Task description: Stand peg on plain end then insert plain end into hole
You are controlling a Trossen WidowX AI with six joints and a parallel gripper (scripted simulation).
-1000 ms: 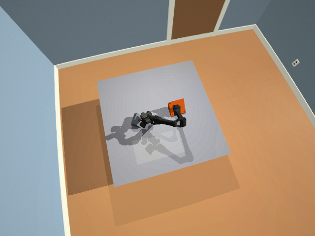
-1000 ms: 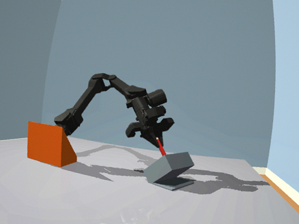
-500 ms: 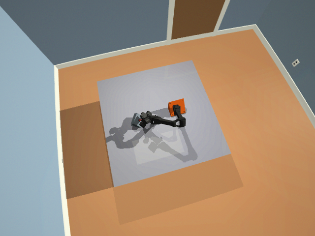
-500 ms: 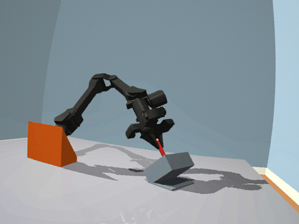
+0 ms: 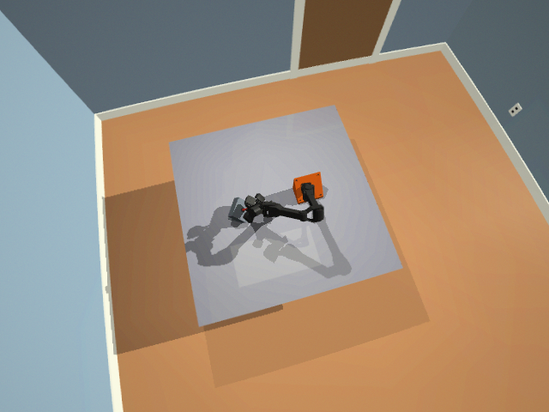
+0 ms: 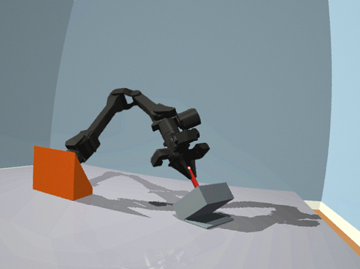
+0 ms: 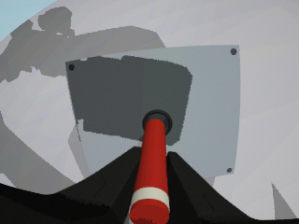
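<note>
The table [image 5: 266, 150] [image 6: 84, 238] [image 7: 276, 93] bears the arm [image 5: 286, 211] [image 6: 104, 116], which reaches from its orange base [image 5: 317, 178] [image 6: 54, 172] to the grey panel [image 5: 237, 208] [image 6: 197, 199] [image 7: 215, 107]. The gripper [image 5: 244, 209] [image 6: 192, 177] [image 7: 153, 157] is closed on the red peg [image 5: 243, 209] [image 6: 193, 177] [image 7: 153, 163], tilted, its plain end at the panel's hole [image 7: 170, 125]; how deep it sits I cannot tell. Its white band [image 6: 189, 167] [image 7: 150, 194] lies at the other end, outside the hole.

bare blue-walled room, type unclear: brown door [image 5: 343, 33], wall outlet [image 5: 515, 109], orange floor [image 5: 448, 177].
</note>
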